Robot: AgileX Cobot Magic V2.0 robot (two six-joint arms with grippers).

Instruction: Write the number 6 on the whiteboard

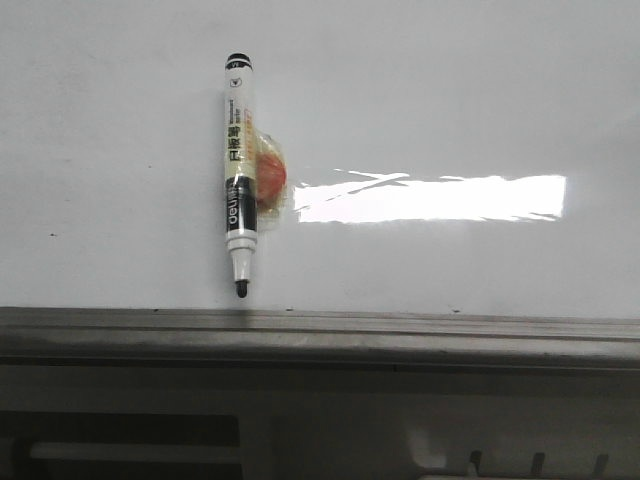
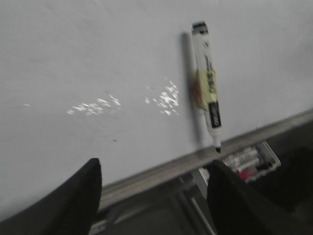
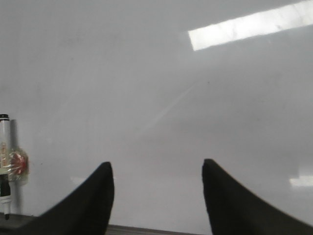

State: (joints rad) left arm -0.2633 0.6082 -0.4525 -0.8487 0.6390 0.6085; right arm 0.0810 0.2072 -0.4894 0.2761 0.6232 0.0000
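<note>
— Where's everything?
— Marker pen [image 1: 239,175] clings uncapped at the whiteboard's [image 1: 120,150] left; no 6 drawn yet.
— Your grippers?
— Left gripper [image 2: 152,188], right gripper [image 3: 157,186]: both spread wide, empty. I'd grasp the barrel squarely, tip clear.

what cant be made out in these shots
- Marker label print: too small in the front view, blurred in the left wrist view.
- Red object taped beside the marker: wrapping obscures what it is.
- Tray contents under the whiteboard frame: blurred, partly cut off.
- Marker in the right wrist view: cut by the frame edge.
</note>
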